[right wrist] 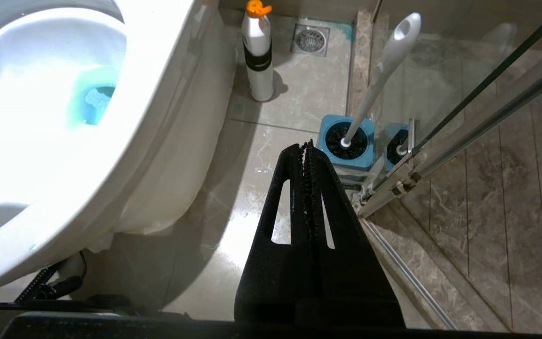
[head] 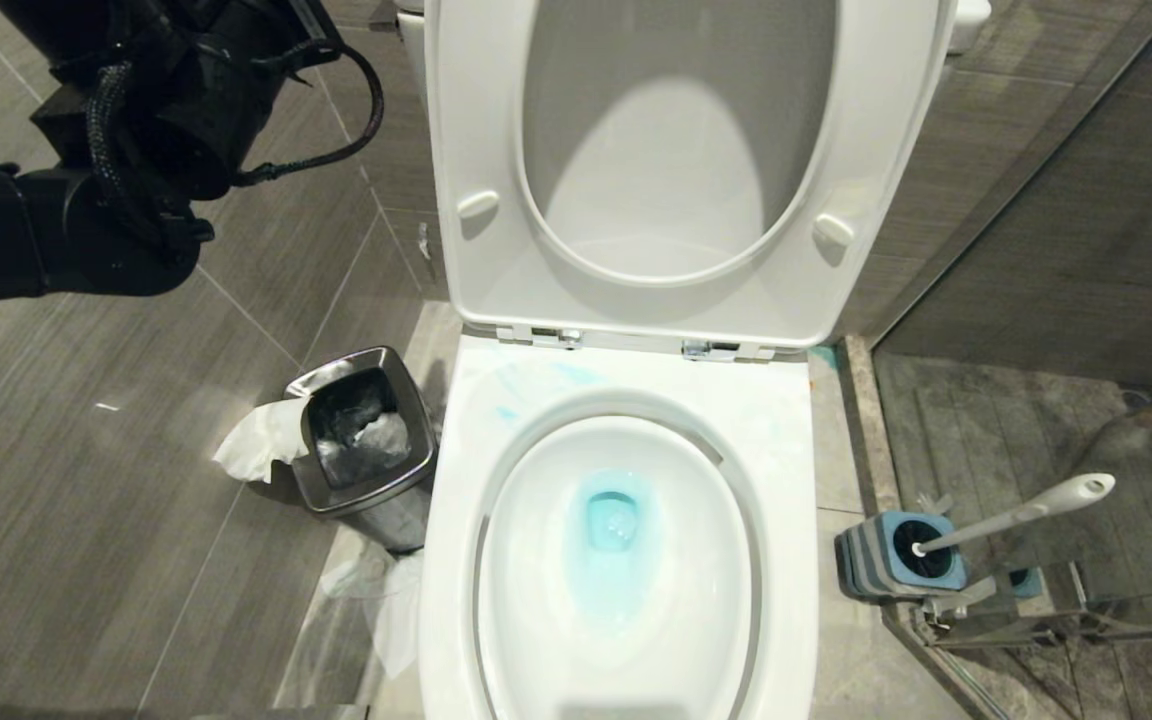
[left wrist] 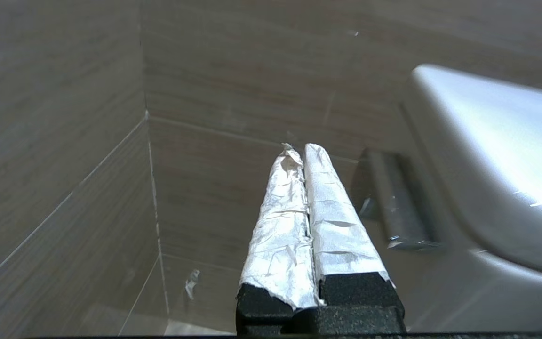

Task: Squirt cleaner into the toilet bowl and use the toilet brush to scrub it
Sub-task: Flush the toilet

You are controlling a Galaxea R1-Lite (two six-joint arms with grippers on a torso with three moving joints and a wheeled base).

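The white toilet bowl stands open, seat and lid raised against the tank. Turquoise cleaner tints the water at the bottom, and pale blue smears mark the back rim. The toilet brush leans in its square blue-grey holder on the floor right of the bowl, with its black head down inside. My left arm is raised at the upper left; its tape-wrapped left gripper is shut and empty, pointing at the tiled wall. My right gripper is shut and empty, held above rim height, well back from the toilet brush and beside the toilet bowl.
A small steel bin with tissue spilling out stands left of the bowl. A white bottle with an orange cap and a floor drain lie beyond the brush holder. A glass shower door and its rail close off the right side.
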